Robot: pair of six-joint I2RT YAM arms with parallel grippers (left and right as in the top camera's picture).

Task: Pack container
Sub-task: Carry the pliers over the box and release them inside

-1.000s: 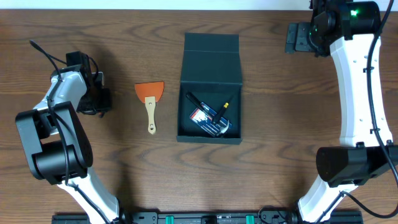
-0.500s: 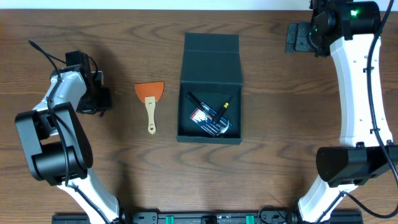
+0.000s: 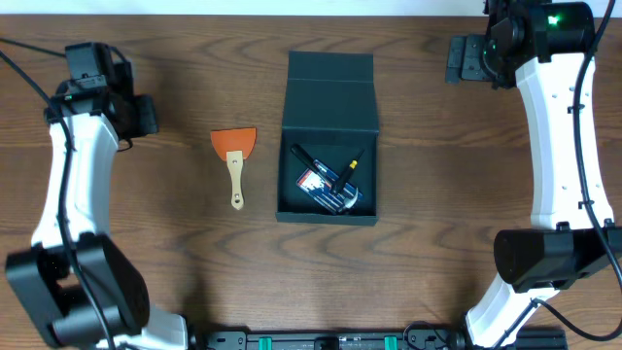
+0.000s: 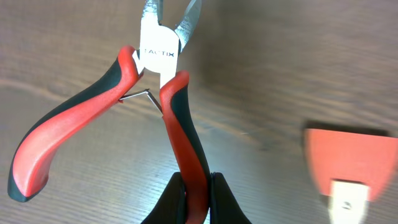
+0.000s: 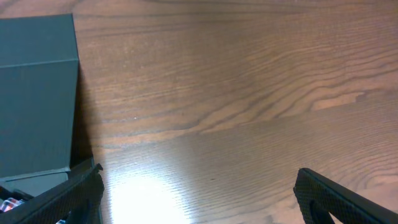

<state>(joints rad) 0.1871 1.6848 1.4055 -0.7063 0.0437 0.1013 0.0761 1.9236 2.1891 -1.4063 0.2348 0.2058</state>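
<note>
White-shelled left arm [image 3: 63, 185], black joints, thin black cable [image 3: 19, 53] looping off it, matching right arm [image 3: 559, 136], green light [image 3: 555, 18] glowing on black wrist, dark right gripper [image 3: 459, 60]

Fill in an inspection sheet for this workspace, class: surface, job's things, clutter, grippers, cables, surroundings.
Surface: brown wood-grain table.
Job's things: dark teal-green cardboard container open, flap lid laid back; black pen and small packet inside. Orange-bladed, wooden-handled scraper lies left of it, apart.
Clutter: nothing seen.
Grippers: left gripper shut on one handle of red-and-black-handled pliers; right gripper open, empty.
Cables: black cable runs along the right arm, clear of the container.
Surroundings: black rail with green connectors at the near table edge.
</note>
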